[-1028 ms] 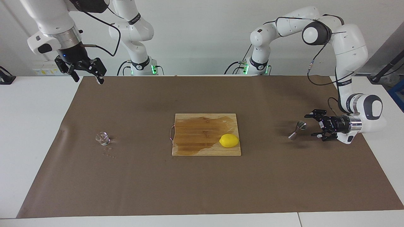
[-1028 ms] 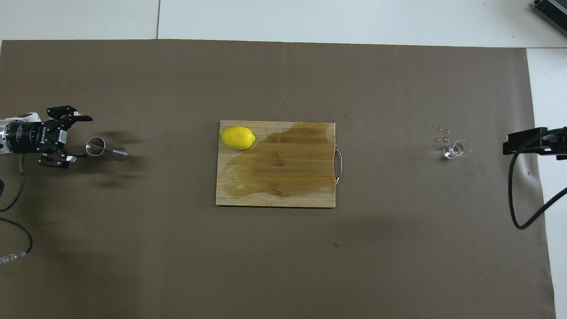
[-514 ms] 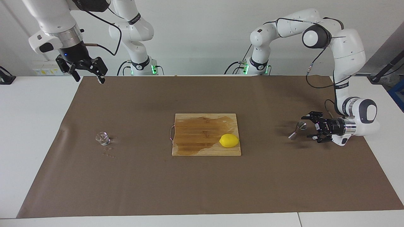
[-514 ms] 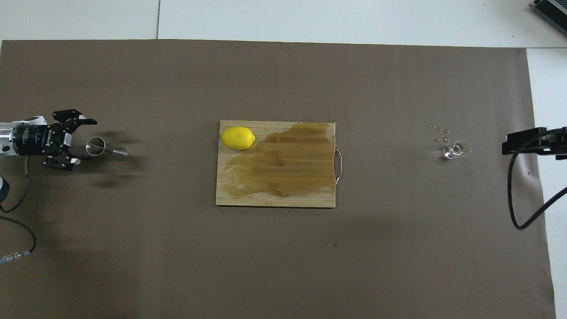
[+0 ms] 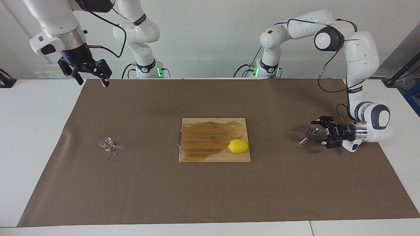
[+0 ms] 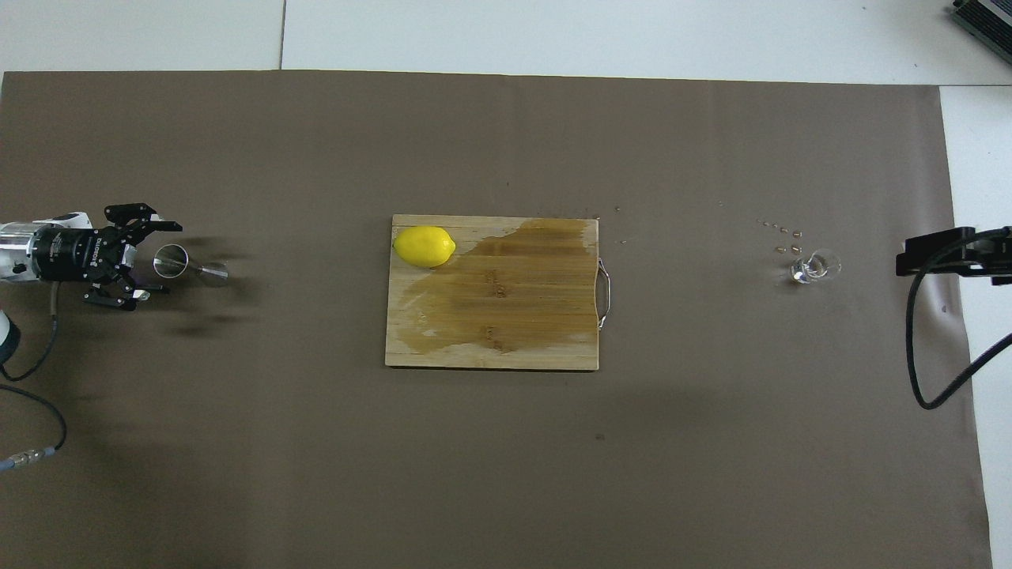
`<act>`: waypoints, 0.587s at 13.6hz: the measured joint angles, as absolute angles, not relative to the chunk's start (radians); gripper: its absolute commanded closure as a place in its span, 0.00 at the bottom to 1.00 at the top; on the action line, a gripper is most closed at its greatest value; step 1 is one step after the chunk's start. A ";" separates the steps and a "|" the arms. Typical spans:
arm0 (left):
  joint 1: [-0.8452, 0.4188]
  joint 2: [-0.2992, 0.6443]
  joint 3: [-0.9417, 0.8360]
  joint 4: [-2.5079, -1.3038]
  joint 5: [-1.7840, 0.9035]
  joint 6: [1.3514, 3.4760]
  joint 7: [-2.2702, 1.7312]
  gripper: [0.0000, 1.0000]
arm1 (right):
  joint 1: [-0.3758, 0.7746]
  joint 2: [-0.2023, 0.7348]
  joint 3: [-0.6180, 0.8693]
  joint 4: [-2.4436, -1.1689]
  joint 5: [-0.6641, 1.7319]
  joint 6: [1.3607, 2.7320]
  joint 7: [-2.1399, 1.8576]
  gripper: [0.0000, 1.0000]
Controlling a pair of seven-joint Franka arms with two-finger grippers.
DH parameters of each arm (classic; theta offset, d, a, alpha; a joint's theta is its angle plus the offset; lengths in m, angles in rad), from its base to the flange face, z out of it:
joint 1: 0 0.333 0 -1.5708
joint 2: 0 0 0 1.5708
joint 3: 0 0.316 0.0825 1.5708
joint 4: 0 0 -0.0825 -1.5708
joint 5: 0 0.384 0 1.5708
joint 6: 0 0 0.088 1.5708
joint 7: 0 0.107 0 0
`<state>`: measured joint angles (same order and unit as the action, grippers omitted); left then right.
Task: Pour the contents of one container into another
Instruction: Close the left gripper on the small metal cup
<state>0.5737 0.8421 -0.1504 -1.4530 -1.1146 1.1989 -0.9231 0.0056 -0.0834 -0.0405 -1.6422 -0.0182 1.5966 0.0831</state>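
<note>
Done: nothing poured
Left claw [image 5: 317,132]: apart, flanking jigger [image 5: 308,135]
Right claw [image 5: 90,78]: apart, waiting
Glass [image 5: 106,144]: board's [image 5: 213,154] nine o'clock, untouched

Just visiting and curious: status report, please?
Left tool open beside small steel jigger. Right tool open, raised, waiting. Small clear glass tumbler untouched. Board and lemon between.

A white tabletop [image 5: 32,131] is carrying a brown mat [image 5: 210,193]; lying on it are a wooden board [image 5: 210,139] mid-frame, a glass [image 5: 106,144] centre-left, and a jigger [image 5: 308,135] centre-right.
</note>
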 measured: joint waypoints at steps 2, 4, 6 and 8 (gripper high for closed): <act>0.574 0.842 -0.156 -1.453 -1.103 1.199 -0.910 0.00 | 0.006 -0.083 -0.041 -1.642 -0.018 1.597 0.083 0.00; 0.574 0.842 -0.163 -1.453 -1.084 1.199 -0.882 0.00 | 0.006 -0.083 -0.041 -1.642 -0.018 1.597 0.083 0.00; 0.580 0.844 -0.173 -1.453 -1.067 1.199 -0.863 0.00 | 0.006 -0.083 -0.041 -1.642 -0.018 1.597 0.083 0.00; 0.607 0.850 -0.208 -1.453 -1.043 1.199 -0.858 0.00 | 0.006 -0.083 -0.041 -1.642 -0.018 1.597 0.083 0.00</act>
<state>0.6072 0.8500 -0.2079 -1.4530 -1.0427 1.1987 -0.8585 0.0056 -0.0834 -0.0405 -1.6421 -0.0182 1.5966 0.0831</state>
